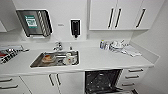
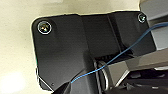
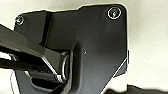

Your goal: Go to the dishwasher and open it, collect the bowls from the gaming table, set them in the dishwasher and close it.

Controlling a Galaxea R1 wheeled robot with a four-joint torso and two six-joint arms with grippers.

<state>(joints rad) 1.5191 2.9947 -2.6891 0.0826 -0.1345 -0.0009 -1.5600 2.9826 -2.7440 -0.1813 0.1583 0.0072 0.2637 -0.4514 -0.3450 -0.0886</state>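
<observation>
Dishwasher [image 1: 102,81] stands open under the counter [image 1: 100,60] right of the sink [image 1: 56,59], dark cavity exposed, likely ready for bowls; whether either gripper is apart or together I cannot tell.

White counter [image 1: 100,60], steel-grey sink [image 1: 37,63], dishwasher [image 1: 101,81] interior dark (black handles on white cabinets [image 1: 115,15])

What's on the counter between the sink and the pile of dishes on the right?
In the head view, bare white countertop lies between the sink and the dishes.

Dishwasher [image 1: 102,81] door cut off below.
</observation>
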